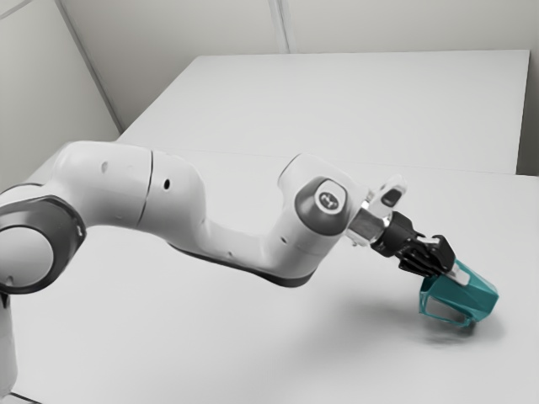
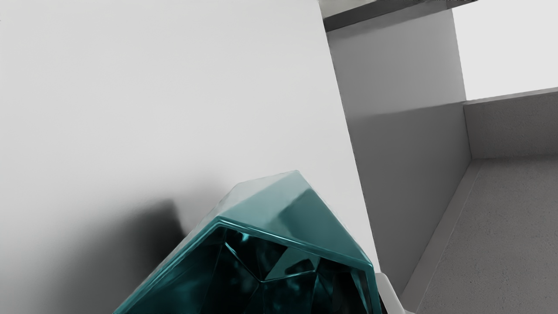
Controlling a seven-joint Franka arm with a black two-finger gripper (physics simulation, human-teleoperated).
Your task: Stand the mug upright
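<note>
Your teal mug [image 1: 478,295] tilts, its mouth facing your gripper [image 1: 452,271], its long axis sloping down and away from it, base farthest. Whether the gripper grips it, I can't tell.

Bright light, soft dark shadow [image 2: 152,231]

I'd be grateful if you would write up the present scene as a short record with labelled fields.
object: teal, faceted mug
pose: tilted, not upright
opening: turned toward the gripper; the inside shows in the wrist view
handle: angular loop on the mug's lower side
gripper: black, at the mug's opening end
surface: pale table
shadow: dark patch below the mug
contact with table: cannot be told for sure
task state: mug not yet set upright
</note>
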